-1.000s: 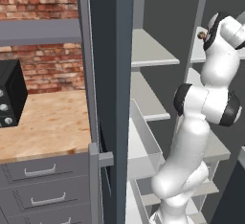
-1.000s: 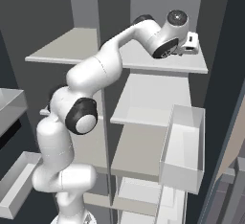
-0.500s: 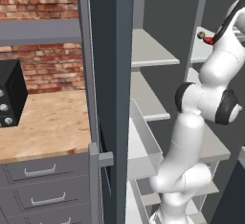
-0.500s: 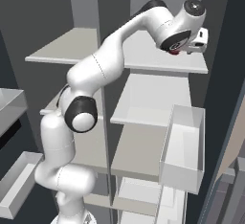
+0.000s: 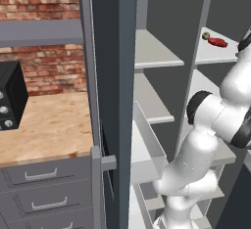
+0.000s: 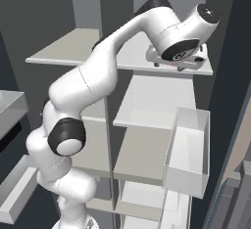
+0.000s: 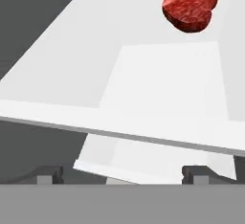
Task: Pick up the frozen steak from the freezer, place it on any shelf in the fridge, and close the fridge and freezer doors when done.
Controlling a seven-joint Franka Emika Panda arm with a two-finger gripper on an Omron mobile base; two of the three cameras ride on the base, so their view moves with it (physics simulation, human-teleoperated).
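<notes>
Frozen steak (image 5: pixel 217 41) on upper shelf (image 5: pixel 215 52)

No legible text, label, brand, number or sign is found in any view. The black appliance (image 5: pixel 11 96) on the wooden table (image 5: pixel 46 130) carries round knobs, but no markings can be read on them. The shelf (image 7: pixel 143 74) and the frozen steak (image 7: pixel 191 6) bear no print. The drawer fronts (image 5: pixel 41 186) are unmarked.
</notes>
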